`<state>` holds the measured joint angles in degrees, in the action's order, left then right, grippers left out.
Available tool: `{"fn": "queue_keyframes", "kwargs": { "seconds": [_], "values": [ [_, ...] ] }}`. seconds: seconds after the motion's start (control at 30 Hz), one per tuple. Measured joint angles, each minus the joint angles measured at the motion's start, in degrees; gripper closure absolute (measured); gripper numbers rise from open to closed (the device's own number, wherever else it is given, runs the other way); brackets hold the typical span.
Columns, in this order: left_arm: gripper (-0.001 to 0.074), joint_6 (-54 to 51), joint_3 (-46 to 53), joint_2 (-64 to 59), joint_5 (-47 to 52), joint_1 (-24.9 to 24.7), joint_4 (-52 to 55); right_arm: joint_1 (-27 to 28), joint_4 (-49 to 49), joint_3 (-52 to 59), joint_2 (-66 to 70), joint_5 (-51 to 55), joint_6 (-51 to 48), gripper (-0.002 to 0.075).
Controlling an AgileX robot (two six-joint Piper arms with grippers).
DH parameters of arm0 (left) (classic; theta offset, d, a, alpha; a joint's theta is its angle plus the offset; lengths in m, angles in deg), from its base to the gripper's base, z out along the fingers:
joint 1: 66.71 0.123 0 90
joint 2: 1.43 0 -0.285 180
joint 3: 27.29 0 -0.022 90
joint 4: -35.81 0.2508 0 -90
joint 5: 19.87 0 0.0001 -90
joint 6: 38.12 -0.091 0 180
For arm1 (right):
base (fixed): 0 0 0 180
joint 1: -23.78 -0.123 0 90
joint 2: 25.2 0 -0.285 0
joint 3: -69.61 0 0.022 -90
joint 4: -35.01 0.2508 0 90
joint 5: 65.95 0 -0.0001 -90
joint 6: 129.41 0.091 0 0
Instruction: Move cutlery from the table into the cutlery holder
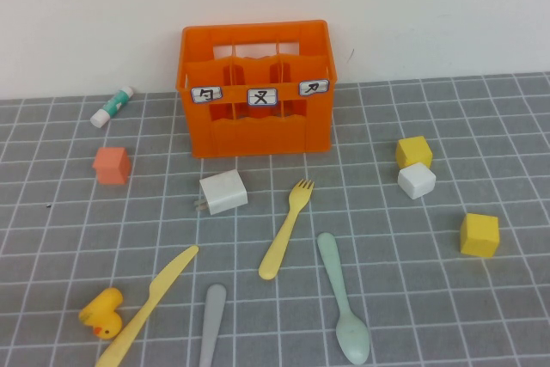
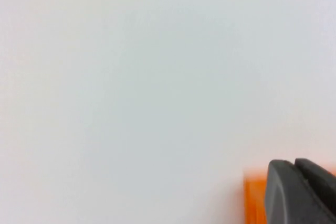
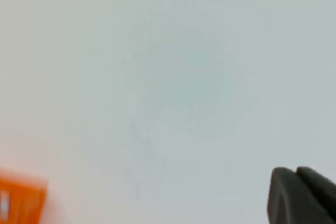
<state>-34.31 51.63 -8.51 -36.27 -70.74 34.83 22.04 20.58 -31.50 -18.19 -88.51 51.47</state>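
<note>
- Four pieces of cutlery lie flat on the table (image 1: 481, 126), all on the near side of the orange cutlery holder (image 1: 255, 89), none inside it.
- Nearest the holder is the yellow fork (image 1: 287, 228), tines toward it.
- Beside the fork, farther from the holder, lies the mint-green spoon (image 1: 342, 298), bowl pointing away.
- Yellow knife (image 1: 150, 302) and grey utensil (image 1: 213, 326) lie farthest from the holder, the knife slanted beside a rubber duck (image 1: 102, 313).
- A white block (image 1: 223, 192) sits just in front of the holder; an orange cube (image 1: 113, 165) and a white-and-green tube (image 1: 113, 106) lie off to its left.
- Left gripper (image 2: 295, 167) is raised, facing the pale wall, closed on nothing, with a blurred edge of the holder behind it.
- Right gripper (image 3: 296, 173) is posed likewise, fingers pressed together and empty.
</note>
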Motion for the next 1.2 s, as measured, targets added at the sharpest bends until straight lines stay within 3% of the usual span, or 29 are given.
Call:
{"fn": "queue_keyframes", "kwargs": {
  "seconds": [0.2,0.53,0.73,0.87,1.03,1.2],
  "values": [
    [0.0736,1.16,0.0,0.0,-16.53,0.0,0.98,0.0,3.32,0.0,0.0,-12.61,-0.24,0.0729],
    [0.0736,1.66,-0.64,0.2,-31.41,0.0,0.98,0.0,9.95,-3.07,0.0,-16.09,-1.51,0.0729],
    [0.0736,3.19,-14.71,0.2,-15.28,0.0,-0.13,0.0,11.08,-14.91,0.0,-11.23,-12.16,0.0729],
    [0.0736,-3.41,-23.05,-0.26,-9.56,0.0,-0.55,0.0,12.69,-23.6,2.16,-4.27,-14.09,0.0729],
    [0.0736,-9.72,-27.82,-4.72,-3.79,0.0,-6.36,0.0,12.69,-32.24,6.77,12.82,-14.85,0.0729],
    [0.0736,-10.25,-28.6,-11.26,16.4,0.0,-10.27,0.0,13.08,-34.73,14.2,32.41,-15.22,0.0729]
  ]
}}
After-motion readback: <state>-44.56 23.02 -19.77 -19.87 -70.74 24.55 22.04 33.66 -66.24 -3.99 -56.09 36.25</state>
